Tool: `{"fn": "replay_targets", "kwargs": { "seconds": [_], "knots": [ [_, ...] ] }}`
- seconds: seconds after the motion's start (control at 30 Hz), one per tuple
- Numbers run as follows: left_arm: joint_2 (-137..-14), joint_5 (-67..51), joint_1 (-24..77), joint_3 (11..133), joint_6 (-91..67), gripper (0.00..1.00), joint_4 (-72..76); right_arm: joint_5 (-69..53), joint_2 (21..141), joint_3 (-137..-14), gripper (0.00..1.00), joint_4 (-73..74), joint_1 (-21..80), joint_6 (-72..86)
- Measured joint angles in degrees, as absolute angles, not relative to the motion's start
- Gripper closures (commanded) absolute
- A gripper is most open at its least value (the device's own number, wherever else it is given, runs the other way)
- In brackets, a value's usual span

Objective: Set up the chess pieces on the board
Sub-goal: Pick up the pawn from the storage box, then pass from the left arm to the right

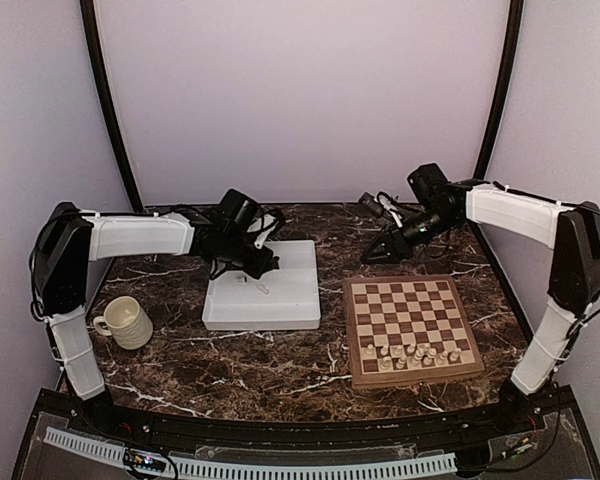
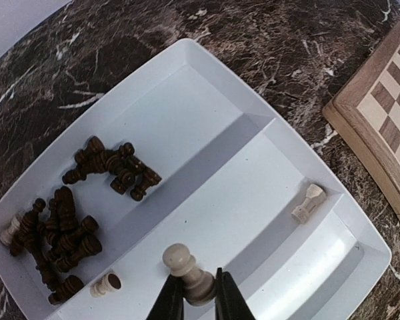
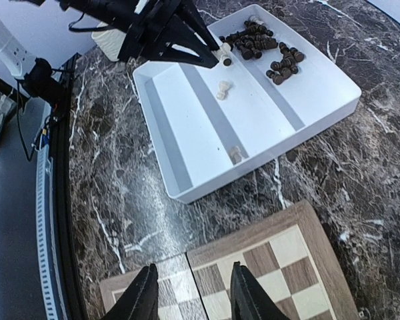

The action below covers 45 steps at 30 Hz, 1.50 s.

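My left gripper [image 2: 195, 293] is shut on a cream-white pawn [image 2: 188, 270] and holds it over the white divided tray [image 2: 207, 107]. In the tray lie several dark brown pieces [image 2: 67, 220], a cream rook [image 2: 307, 203] and a small cream piece [image 2: 105, 285]. In the top view the left gripper [image 1: 258, 262] is over the tray [image 1: 265, 305]. The chessboard [image 1: 410, 325] has several cream pieces [image 1: 415, 355] along its near rows. My right gripper [image 3: 190, 293] is open and empty above the board's far corner [image 3: 267, 260]; in the top view the right gripper [image 1: 375, 254] is beyond the board.
A cream ribbed mug [image 1: 127, 322] stands at the left of the dark marble table [image 1: 260, 360]. The tray sits between the mug and the board. Black frame posts rise at the back corners.
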<state>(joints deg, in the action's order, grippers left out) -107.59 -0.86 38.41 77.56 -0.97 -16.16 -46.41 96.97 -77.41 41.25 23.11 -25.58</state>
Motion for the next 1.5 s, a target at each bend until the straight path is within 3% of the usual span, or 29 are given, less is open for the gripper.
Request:
{"fn": "replay_targets", "kwargs": {
  "seconds": [0.43,0.8,0.97,1.5],
  "knots": [
    [-101.8,-3.0,42.5,72.2,12.6,0.84,-7.8,-55.7,118.5,-98.2,0.56,34.2,28.6,-5.5],
    [-99.1,-4.1,44.7,71.5,17.2,0.83,-6.0,-66.5,123.9,-101.9,0.52,29.9,31.0,6.7],
    [-99.1,-4.2,45.9,71.9,18.0,0.83,-6.1,-69.3,124.7,-101.9,0.55,27.8,31.9,9.9],
    [-99.1,-4.6,46.9,73.3,18.9,0.83,-6.1,-71.4,124.9,-100.6,0.77,25.2,32.8,12.9]
  ]
}}
